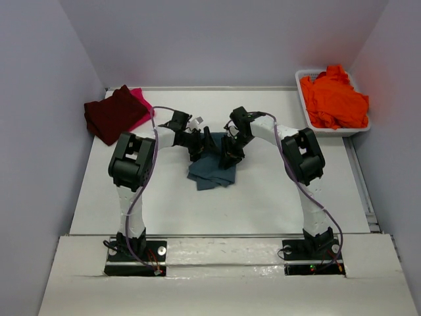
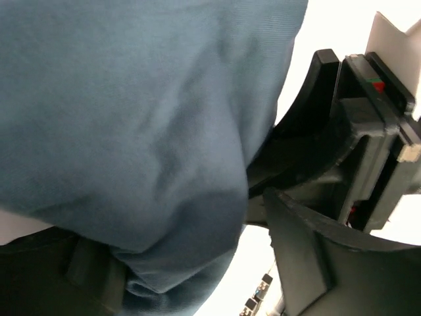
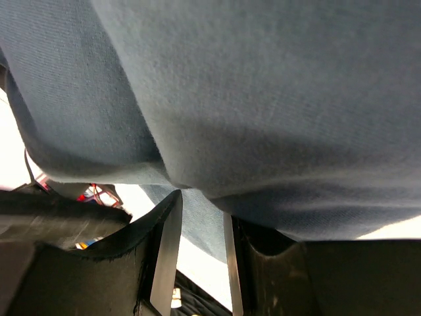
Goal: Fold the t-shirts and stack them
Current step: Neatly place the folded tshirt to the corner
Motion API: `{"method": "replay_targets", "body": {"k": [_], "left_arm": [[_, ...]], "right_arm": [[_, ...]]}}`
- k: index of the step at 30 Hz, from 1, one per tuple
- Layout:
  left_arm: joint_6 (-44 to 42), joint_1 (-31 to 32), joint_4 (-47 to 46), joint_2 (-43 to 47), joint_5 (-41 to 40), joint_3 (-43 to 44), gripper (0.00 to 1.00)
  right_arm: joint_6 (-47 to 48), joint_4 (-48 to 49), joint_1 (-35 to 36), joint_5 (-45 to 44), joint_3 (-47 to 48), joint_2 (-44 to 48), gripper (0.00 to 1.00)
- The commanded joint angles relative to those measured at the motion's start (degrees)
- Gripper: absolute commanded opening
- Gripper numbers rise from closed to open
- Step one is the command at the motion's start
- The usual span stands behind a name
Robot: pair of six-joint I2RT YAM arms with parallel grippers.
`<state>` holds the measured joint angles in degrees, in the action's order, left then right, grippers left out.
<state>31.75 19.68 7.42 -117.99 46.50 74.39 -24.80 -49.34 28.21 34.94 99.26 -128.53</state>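
A slate teal-blue t-shirt (image 1: 212, 170) lies bunched at the table's middle, and both grippers are over its middle. My left gripper (image 1: 197, 149) is at its left side. In the left wrist view that gripper (image 2: 217, 263) stands open, the blue cloth (image 2: 145, 131) bulging over one finger and clear of the other finger (image 2: 316, 263). My right gripper (image 1: 230, 155) is at the shirt's right side. In the right wrist view it (image 3: 197, 217) is narrowed on a fold of the blue cloth (image 3: 263, 99). A folded dark maroon t-shirt (image 1: 112, 113) lies on a pink one (image 1: 139, 99) at the back left.
A white tub (image 1: 358, 130) at the back right holds a heap of orange t-shirts (image 1: 332, 99). Grey walls close in the table on the left, back and right. The arm bases stand at the near edge.
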Motion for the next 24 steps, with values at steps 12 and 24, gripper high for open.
{"method": "replay_targets", "body": {"k": [12,24], "left_arm": [[-0.9,1.1,1.9,-3.4,-2.6,2.9,0.07],[-9.2,0.6,12.9,2.6,-21.9,11.6,0.06]], "right_arm": [[1.1,2.8,0.0,-1.1,-1.9,0.6,0.37],[-0.3,-4.0,0.0,-16.3,2.9,16.4,0.76]]}}
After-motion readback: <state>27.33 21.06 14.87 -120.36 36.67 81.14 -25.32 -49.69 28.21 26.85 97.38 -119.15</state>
